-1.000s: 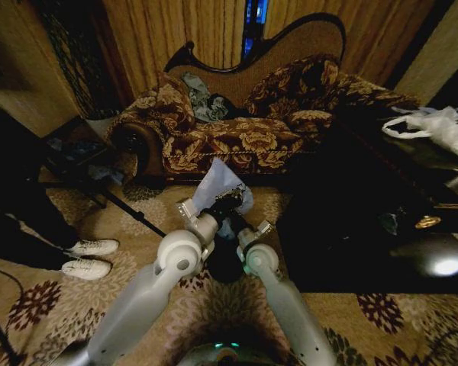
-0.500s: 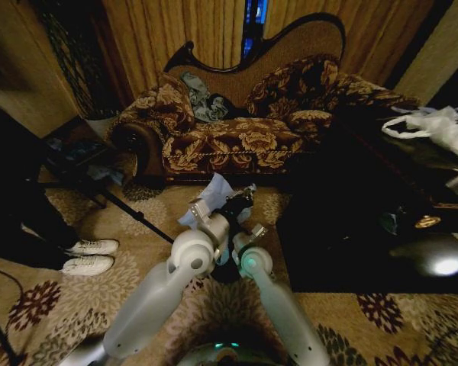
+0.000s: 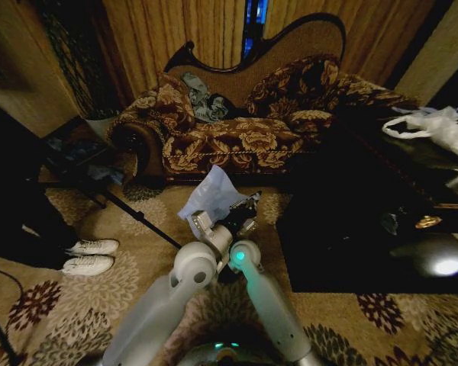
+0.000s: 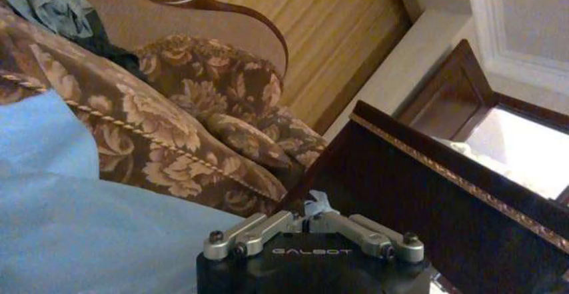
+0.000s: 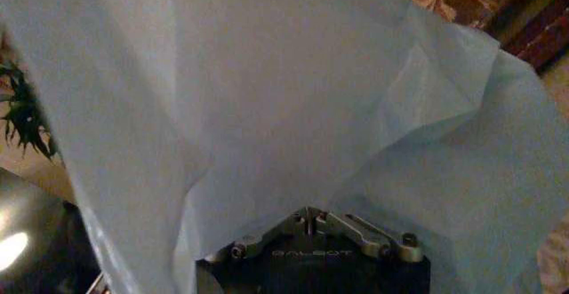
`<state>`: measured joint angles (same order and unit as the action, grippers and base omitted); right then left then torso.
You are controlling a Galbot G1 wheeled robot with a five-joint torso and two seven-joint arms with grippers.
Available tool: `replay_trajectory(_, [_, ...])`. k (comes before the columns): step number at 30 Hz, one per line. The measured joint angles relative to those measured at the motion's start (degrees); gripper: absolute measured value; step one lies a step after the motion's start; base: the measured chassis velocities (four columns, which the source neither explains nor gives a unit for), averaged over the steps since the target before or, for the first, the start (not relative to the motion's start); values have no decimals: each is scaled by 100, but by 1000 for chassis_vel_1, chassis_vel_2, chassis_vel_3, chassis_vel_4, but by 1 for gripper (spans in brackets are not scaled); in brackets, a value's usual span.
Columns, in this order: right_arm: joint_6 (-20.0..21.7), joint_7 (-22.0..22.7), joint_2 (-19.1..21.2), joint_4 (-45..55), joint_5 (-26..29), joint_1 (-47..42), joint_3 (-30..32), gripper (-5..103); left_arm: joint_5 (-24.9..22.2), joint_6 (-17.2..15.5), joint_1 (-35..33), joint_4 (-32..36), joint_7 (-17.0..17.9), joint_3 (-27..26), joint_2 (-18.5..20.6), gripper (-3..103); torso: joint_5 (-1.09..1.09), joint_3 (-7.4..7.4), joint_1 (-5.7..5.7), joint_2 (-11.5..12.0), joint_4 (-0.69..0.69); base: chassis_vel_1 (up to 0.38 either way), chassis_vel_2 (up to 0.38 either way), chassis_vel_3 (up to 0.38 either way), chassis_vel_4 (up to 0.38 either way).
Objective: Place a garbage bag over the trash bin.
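The garbage bag [image 3: 211,195], pale blue wrinkly film, is held up over the carpet in front of the sofa. Both arms meet just below it. My left gripper [image 3: 244,207] is at the bag's right edge; the left wrist view shows its fingers [image 4: 311,218] shut on a small pinch of film, with the rest of the bag [image 4: 71,227] beside it. My right gripper [image 5: 308,218] is shut on the bag [image 5: 266,94], which drapes over it. The trash bin is hidden under my arms.
A floral sofa [image 3: 237,137] with a grey-blue garment [image 3: 202,99] stands behind. A dark cabinet [image 3: 366,221] on the right carries a white plastic bag [image 3: 443,126]. A person's white shoes [image 3: 88,258] and a tripod leg [image 3: 133,215] are on the left carpet.
Both arms' elbows have drawn together toward the middle. The bag folded smaller half a second ago and now spreads wider, up and to the left of the grippers.
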<state>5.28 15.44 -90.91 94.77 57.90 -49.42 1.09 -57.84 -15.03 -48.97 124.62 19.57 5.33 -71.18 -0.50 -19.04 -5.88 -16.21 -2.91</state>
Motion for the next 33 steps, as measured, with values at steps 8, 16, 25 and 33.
replay_trajectory(8, [-139, 47, -121, -410, -203, 96, 34, 0, 0, 25, 77, 28, -3, 196, -102, 0, 1, 0, 0, 0, 0, 0, 0, 0, 0])
replay_trajectory(16, [-131, 255, -52, -605, -696, 126, 87, 0, 32, 73, -138, 98, 3, 92, -115, 0, 2, 0, 0, 0, 2, 0, 0, 0, 0])
replay_trajectory(25, [1081, 630, 816, 21, -856, -371, -18, 0, 100, 269, -187, -105, -169, -208, -218, 0, 1, 0, 0, 0, -1, 0, 0, 0, 0])
replay_trajectory(33, [2193, 610, 1200, 106, -1436, -430, -124, 0, 138, 385, -289, -139, -201, -305, -324, 0, 2, 0, 1, 0, -1, 0, 0, 0, 0])
